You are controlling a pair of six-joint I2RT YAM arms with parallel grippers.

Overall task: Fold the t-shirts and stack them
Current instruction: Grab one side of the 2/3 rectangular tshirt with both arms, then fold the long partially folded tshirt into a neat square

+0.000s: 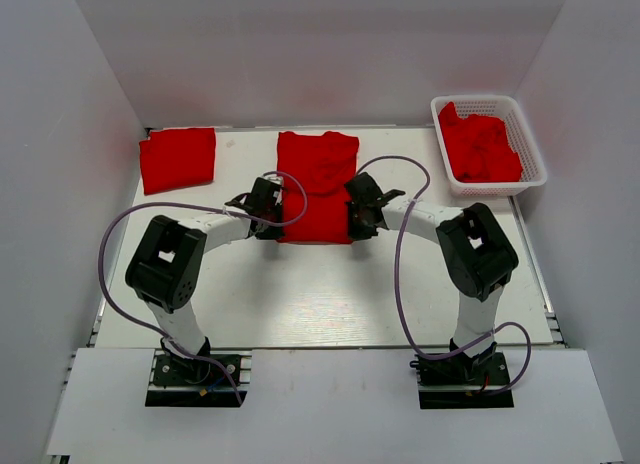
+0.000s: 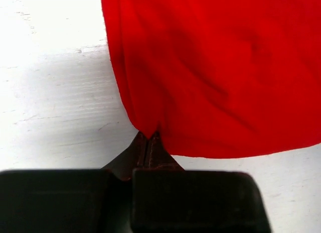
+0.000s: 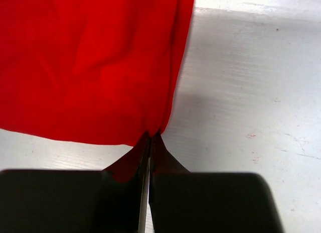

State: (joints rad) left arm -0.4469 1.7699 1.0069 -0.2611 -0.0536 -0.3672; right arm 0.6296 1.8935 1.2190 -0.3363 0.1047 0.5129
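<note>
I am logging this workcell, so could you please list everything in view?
centre t-shirt: one, red, laid mid-table
folded t-shirt: one, red, far left of table
heaped t-shirts: count unclear, red, inside the basket
basket: one, white lattice, far right
table: one, white, under the shirts
cables: two, purple, one looping off each arm
arms: two, white and black, near edge
left gripper: black, shut on centre t-shirt's near left corner
right gripper: black, shut on its near right corner
</note>
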